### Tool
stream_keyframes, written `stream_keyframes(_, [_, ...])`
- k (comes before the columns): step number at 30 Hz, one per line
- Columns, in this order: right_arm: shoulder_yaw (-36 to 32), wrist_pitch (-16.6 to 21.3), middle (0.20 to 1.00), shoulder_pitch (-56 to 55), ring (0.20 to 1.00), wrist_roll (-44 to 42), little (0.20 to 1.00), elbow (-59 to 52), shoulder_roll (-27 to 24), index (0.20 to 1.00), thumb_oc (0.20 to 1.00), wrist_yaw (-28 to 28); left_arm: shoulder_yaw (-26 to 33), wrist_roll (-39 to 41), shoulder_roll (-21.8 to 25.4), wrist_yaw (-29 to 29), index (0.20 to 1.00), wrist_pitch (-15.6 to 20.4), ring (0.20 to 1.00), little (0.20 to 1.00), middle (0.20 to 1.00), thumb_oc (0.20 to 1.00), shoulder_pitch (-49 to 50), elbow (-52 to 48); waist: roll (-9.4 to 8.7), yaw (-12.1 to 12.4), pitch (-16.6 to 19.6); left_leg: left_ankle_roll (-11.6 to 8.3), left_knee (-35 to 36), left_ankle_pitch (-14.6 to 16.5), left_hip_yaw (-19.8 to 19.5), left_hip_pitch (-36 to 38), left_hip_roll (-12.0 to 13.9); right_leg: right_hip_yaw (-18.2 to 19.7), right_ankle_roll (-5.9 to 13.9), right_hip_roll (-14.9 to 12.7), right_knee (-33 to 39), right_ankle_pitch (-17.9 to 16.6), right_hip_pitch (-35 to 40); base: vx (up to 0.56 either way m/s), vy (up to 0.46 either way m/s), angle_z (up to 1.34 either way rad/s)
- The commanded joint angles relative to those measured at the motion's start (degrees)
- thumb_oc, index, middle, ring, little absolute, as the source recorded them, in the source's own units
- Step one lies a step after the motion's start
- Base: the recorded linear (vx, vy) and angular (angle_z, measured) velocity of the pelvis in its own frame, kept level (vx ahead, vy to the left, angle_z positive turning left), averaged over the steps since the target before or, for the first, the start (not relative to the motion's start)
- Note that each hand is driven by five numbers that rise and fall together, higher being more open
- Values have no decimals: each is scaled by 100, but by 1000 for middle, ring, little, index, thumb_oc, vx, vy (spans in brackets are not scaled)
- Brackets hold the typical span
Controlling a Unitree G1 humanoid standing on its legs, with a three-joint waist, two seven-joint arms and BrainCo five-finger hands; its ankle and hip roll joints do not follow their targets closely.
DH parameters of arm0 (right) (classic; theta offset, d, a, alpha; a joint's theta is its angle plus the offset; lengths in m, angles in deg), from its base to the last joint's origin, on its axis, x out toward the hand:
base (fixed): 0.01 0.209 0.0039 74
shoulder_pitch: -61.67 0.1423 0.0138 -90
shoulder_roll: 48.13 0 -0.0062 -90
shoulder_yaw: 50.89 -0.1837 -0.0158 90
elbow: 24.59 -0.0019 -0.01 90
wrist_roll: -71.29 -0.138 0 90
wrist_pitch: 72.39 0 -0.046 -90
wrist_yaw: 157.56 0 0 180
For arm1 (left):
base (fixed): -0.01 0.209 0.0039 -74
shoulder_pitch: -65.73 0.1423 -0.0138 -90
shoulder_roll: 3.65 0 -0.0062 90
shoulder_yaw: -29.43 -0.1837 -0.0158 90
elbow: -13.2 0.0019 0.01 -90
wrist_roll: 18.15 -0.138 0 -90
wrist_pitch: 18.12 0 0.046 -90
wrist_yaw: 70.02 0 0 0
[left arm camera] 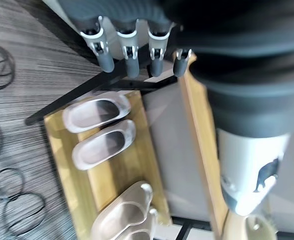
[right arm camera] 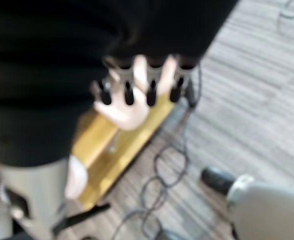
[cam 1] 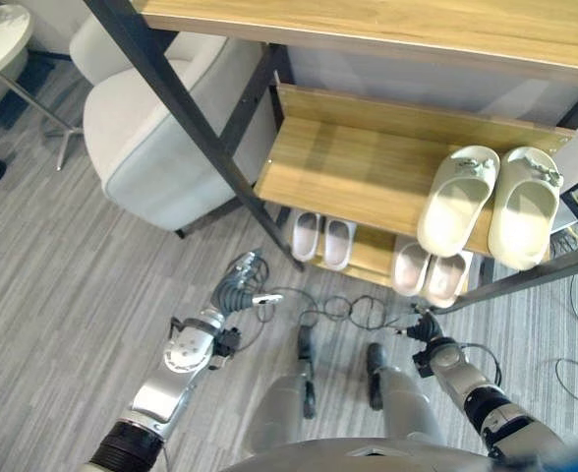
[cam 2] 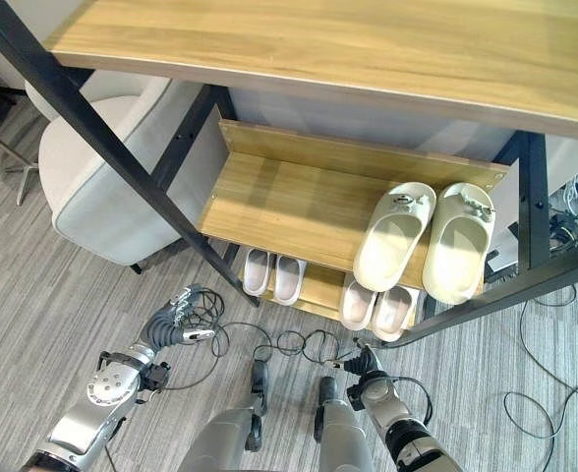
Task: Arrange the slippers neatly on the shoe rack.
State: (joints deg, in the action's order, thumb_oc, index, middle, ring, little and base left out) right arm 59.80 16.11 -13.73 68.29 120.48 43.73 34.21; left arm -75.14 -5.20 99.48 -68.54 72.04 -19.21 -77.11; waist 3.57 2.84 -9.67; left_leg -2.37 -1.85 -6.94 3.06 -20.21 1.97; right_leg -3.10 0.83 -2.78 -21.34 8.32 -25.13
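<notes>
A: Item one, slippers?
B: Three pairs on the shoe rack (cam 1: 210, 157). Cream pair (cam 1: 491, 202), thick-soled, with small ornaments on the straps, side by side on the middle shelf (cam 1: 348, 172) at its right end, heels overhanging the front edge. Two pale lilac pairs on the bottom shelf (cam 1: 373, 251): left pair (cam 1: 322, 237) and right pair (cam 1: 432, 270), each with its slippers touching.
A: Item two, hands?
B: Left hand (cam 1: 242, 281) low over the floor (cam 1: 63, 295), just in front of the left lilac pair; fingers (left arm camera: 131, 52) straight, loosely spread, holding nothing. Right hand (cam 1: 425, 327) just before the right lilac pair, apart from it; fingers (right arm camera: 151, 85) extended, empty.
A: Other stock?
B: Grey armchair (cam 1: 161, 128) left of the rack.
</notes>
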Motion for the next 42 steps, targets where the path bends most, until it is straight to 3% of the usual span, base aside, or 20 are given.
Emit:
stream_keyframes(1, [51,235,1000,384,1000,-43,1000,-421,105,1000,1000,74,145,30,209,-38,1000,173,1000,1000,1000,1000,-54,-486,-235,43,153,144,-152,387,-240,-35,-181,-216,526,-383,1046,-914,249,19,-1,10])
stream_keyframes(4, [24,295,1000,587,1000,207,1000,-1537,-239,1000,1000,206,238,-138,314,-56,1000,194,1000,1000,1000,1000,7,-475,-365,82,189,164,-107,447,-253,122,-173,-253,562,-390,1028,-869,400,60,11,6])
stream_keyframes(9, [-94,285,1000,256,1000,605,1000,-2102,-513,1000,1000,157,260,-437,495,-187,1000,180,1000,1000,1000,1000,182,-352,-578,88,241,207,-139,536,-294,308,-158,-309,622,-382,1072,-884,671,70,7,2])
stream_keyframes(16, [-486,243,1000,-844,1000,389,1000,-2085,-354,1000,1000,-100,459,-775,522,-318,1000,41,1000,1000,1000,1000,586,-166,-951,58,154,272,-594,882,-323,540,-169,-325,688,-312,1213,-801,1293,76,-22,-1])
stream_keyframes(22, [-705,197,1000,-1462,1000,-263,1000,-1370,119,1000,1000,-438,510,-799,520,-551,1000,-96,1000,1000,1000,1000,936,-84,-1179,6,425,290,-621,1140,-241,950,-116,-213,750,-232,1542,-828,1794,110,11,-5])
stream_keyframes(28, [-1045,73,1000,-1839,1000,-1186,1000,72,714,1000,1000,-747,770,-732,642,-858,1000,-232,1000,1000,1000,1000,1419,-279,-1299,33,661,313,-597,1359,-160,1402,-98,-145,836,-194,1719,-784,2281,107,12,-10])
stream_keyframes(33, [-1283,38,1000,-2094,1000,-1700,1000,555,1068,1000,1000,-918,983,-833,650,-1054,1000,-299,1000,1000,1000,1000,1663,-378,-1362,47,830,357,-535,1513,-76,1781,-76,-28,904,-168,1703,-742,2536,99,29,-13])
stream_keyframes(38, [-1162,64,1000,-1974,1000,-1358,1000,318,885,1000,1000,-842,917,-932,624,-1130,1000,-270,1000,1000,1000,1000,1636,-295,-1399,66,905,369,-287,1509,29,2068,-93,78,956,-183,1655,-769,2593,3,66,-11])
stream_keyframes(42, [-1028,156,1000,-1733,1000,-982,1000,-390,556,1000,1000,-753,439,-1266,897,-1402,1000,-91,1000,1000,1000,1000,1428,23,-1352,29,915,390,-172,1461,64,2140,-117,147,982,-194,1546,-826,2517,-52,123,-16])
